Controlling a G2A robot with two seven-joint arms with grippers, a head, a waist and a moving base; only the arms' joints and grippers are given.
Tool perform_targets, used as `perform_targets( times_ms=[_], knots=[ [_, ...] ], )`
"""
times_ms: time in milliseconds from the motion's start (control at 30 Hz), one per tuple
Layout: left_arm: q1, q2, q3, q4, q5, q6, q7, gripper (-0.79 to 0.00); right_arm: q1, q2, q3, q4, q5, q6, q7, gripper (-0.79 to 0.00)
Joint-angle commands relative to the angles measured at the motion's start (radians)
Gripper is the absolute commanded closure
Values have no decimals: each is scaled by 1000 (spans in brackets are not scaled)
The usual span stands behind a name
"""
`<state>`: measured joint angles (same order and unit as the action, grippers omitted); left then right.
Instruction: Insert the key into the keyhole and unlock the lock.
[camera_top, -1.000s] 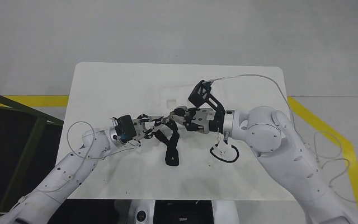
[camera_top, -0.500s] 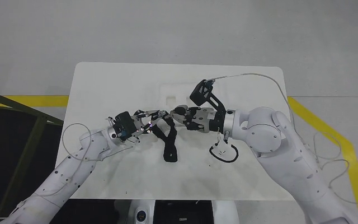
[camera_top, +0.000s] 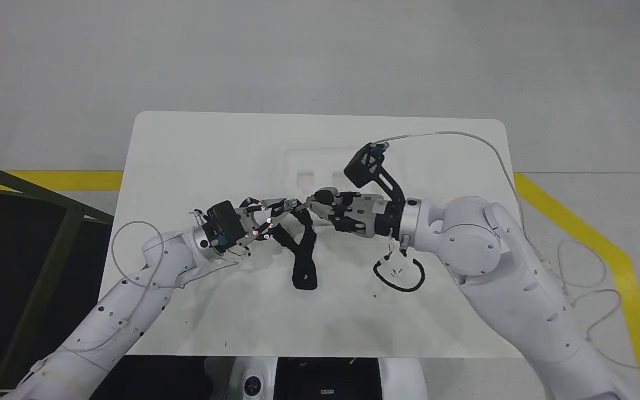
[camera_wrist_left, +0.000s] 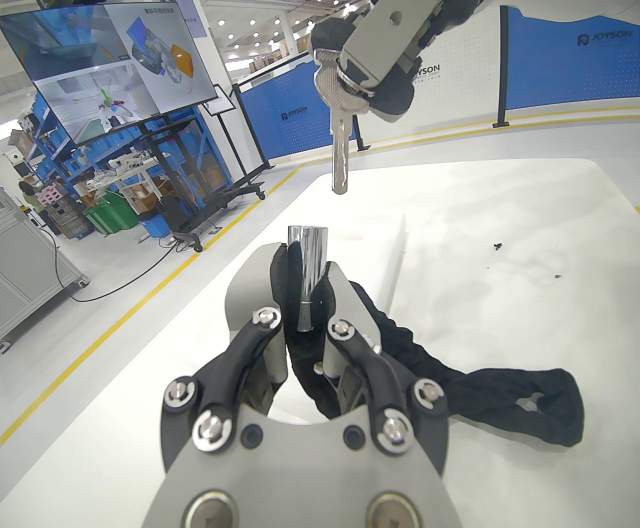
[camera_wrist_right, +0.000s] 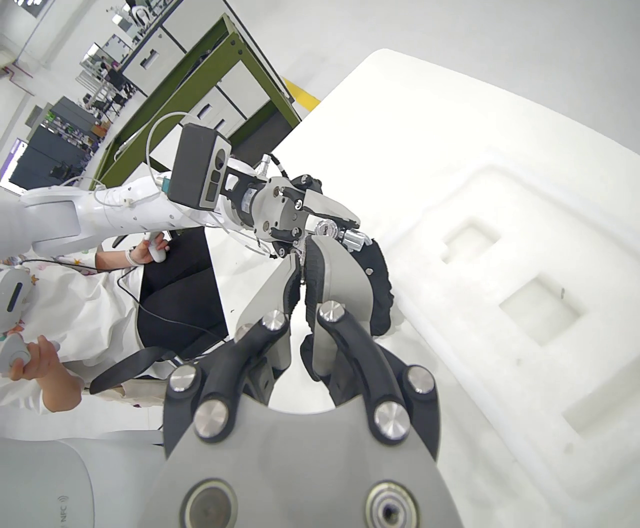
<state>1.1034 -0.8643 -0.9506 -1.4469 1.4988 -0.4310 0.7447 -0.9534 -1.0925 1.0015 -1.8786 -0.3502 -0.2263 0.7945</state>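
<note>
My left gripper (camera_wrist_left: 306, 262) is clamped on the lock barrel (camera_wrist_left: 308, 240), its end left proud of the fingertips so it stays reachable; just beyond, not touching, the key (camera_wrist_left: 340, 150) points at that end, pinched by its head in my right gripper (camera_wrist_right: 306, 255), ready for turning

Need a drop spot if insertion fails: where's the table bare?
Free: far left corner of the white table, beside the white foam tray; the near strip between the black fabric-sleeved chain lock and the thin black cord loop. Crowded: the centre, where left hand and right hand nearly meet.
</note>
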Motion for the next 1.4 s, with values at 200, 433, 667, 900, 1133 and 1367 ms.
perform_targets(
  times_ms=[200, 433, 667, 900, 1133, 1367],
  knots=[
    [0, 0, 0, 0, 0, 0, 0, 0, -16, -5, -3, -14, 6, 47, -26, 0],
    [0, 0, 0, 0, 0, 0, 0, 0, 3, -16, -30, 1, 12, 89, -39, 0],
    [0, 0, 0, 0, 0, 0, 0, 0, 24, -27, -54, 15, 10, 111, -46, 0],
    [0, 0, 0, 0, 0, 0, 0, 0, 22, -32, -53, 15, 0, 122, -52, 0],
    [0, 0, 0, 0, 0, 0, 0, 0, 17, -35, -51, 17, -13, 138, -52, 0],
    [0, 0, 0, 0, 0, 0, 0, 0, 16, -38, -51, 15, -16, 141, -44, 0]
  ],
)
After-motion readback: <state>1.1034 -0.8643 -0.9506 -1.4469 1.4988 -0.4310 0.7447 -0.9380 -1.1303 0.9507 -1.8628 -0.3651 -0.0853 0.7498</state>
